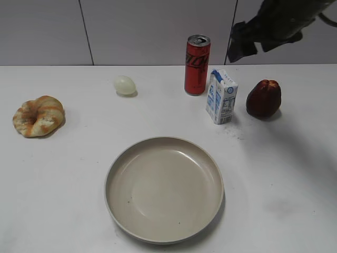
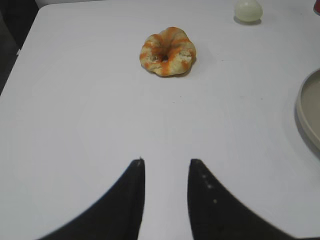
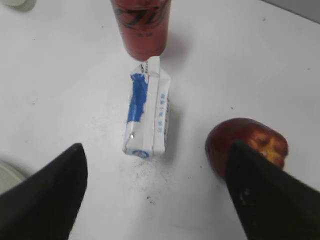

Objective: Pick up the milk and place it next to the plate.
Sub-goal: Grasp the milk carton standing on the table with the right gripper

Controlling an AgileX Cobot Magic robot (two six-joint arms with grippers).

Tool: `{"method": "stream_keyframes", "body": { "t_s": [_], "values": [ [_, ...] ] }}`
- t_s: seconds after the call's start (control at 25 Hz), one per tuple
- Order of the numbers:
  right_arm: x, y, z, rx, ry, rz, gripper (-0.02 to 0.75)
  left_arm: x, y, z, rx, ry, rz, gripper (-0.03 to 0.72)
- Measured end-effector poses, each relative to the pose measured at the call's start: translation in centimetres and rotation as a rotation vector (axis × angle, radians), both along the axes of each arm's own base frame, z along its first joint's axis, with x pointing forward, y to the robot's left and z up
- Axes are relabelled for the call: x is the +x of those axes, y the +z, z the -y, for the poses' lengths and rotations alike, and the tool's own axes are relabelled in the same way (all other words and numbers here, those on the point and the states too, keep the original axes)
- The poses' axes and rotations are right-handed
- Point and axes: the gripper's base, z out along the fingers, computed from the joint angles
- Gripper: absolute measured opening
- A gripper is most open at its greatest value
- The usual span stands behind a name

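Note:
The milk (image 1: 221, 97) is a small white carton with blue print, upright on the white table between a red soda can and a dark red apple. In the right wrist view the milk (image 3: 147, 116) stands just ahead of my right gripper (image 3: 156, 150), which is wide open, empty and above it. In the exterior view the right gripper (image 1: 243, 42) hangs high at the back right. The plate (image 1: 164, 188) is a large beige dish at the front centre; its rim shows in the left wrist view (image 2: 310, 114). My left gripper (image 2: 166, 163) is open and empty over bare table.
A tall red soda can (image 1: 197, 65) stands just behind the milk. A dark red apple (image 1: 264, 98) sits close on its right. A pale egg (image 1: 125, 85) lies at the back left. A glazed bread ring (image 1: 38, 116) lies at the far left.

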Motion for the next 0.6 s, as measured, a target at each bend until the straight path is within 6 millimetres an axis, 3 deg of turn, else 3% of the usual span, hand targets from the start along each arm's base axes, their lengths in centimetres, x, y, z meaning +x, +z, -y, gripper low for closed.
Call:
{"method": "stream_keyframes", "body": {
  "t_s": [0.24, 0.48, 0.6],
  "values": [
    [4.1, -4.1, -1.8, -0.016, -0.032, -0.103, 0.657, 0.0, 0.0, 0.0, 0.0, 0.0, 0.0, 0.23],
    [5.2, -7.9, -2.1, -0.037, -0.043, -0.168, 0.629, 0.0, 0.0, 0.0, 0.0, 0.0, 0.0, 0.23],
    [5.4, -9.4, -2.2, -0.043, -0.045, -0.186, 0.575, 0.0, 0.0, 0.0, 0.0, 0.0, 0.0, 0.23]
  ]
}}
